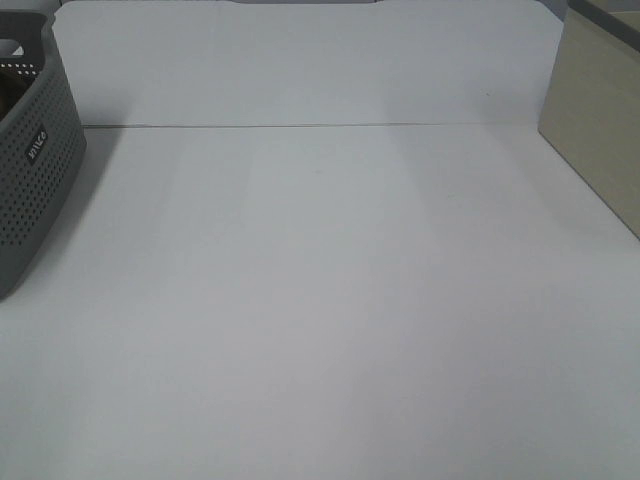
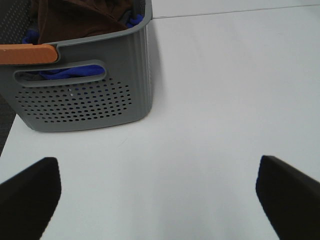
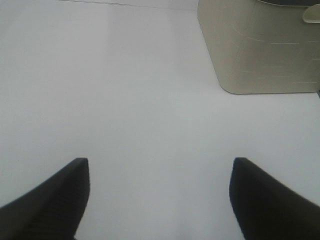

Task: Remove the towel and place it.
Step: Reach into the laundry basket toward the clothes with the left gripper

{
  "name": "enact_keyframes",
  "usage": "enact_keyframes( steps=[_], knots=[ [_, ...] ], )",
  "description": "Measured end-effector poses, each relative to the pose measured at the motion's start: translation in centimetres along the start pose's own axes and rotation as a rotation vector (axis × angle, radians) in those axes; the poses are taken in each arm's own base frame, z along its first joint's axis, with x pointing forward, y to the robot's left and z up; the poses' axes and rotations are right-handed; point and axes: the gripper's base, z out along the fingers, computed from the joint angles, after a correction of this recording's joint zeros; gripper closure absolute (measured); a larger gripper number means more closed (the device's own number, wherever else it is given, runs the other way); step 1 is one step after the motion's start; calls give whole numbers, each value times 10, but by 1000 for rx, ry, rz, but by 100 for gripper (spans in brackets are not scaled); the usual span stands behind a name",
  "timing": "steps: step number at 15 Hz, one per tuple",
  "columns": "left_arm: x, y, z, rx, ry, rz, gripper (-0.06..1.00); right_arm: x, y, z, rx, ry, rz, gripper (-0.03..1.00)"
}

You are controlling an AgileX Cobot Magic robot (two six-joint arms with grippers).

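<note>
The dark brown towel [image 2: 75, 20] lies bunched inside the grey perforated basket [image 2: 85, 100], with blue cloth [image 2: 75, 72] under it showing through the handle slot. In the exterior high view only the basket's side [image 1: 35, 180] shows at the left edge, and neither arm appears. My left gripper [image 2: 157, 200] stands open over bare white table, short of the basket, with nothing between its fingers. Over on the other side, my right gripper [image 3: 159, 200] is open too and holds nothing, a beige bin [image 3: 260, 50] ahead of it.
The beige bin [image 1: 595, 120] stands at the right edge of the white table [image 1: 320, 300]. An orange handle [image 2: 27, 53] sits on the basket's rim. The white tabletop goes on past a thin seam at the far side.
</note>
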Motion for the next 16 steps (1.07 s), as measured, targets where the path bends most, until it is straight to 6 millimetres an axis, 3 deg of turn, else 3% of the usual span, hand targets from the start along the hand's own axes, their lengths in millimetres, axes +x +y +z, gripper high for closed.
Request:
enact_keyframes(
  steps=[16],
  knots=[
    [0, -1, 0, 8, 0, 0, -5, 0, 0, 0, 0, 0, 0, 22]
  ],
)
